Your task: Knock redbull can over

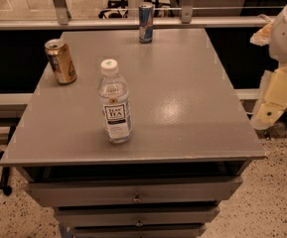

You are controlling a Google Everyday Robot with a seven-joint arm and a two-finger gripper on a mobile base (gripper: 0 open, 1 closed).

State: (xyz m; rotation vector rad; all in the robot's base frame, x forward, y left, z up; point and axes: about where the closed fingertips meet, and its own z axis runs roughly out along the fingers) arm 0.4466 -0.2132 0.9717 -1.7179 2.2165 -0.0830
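We see a grey surface point(182, 98) with a dull metallic sheen, a shiny metal redbull can point(146, 22), a glossy gold can point(60, 61), a clear smooth plastic bottle point(114, 103), and the matt cream plastic-looking hand point(272, 103) off its right edge.

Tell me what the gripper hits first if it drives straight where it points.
The gripper, right of the table, points down and leftward. It would probably meet the table's right edge, or the floor beside it; depth is unclear. Not the redbull can.
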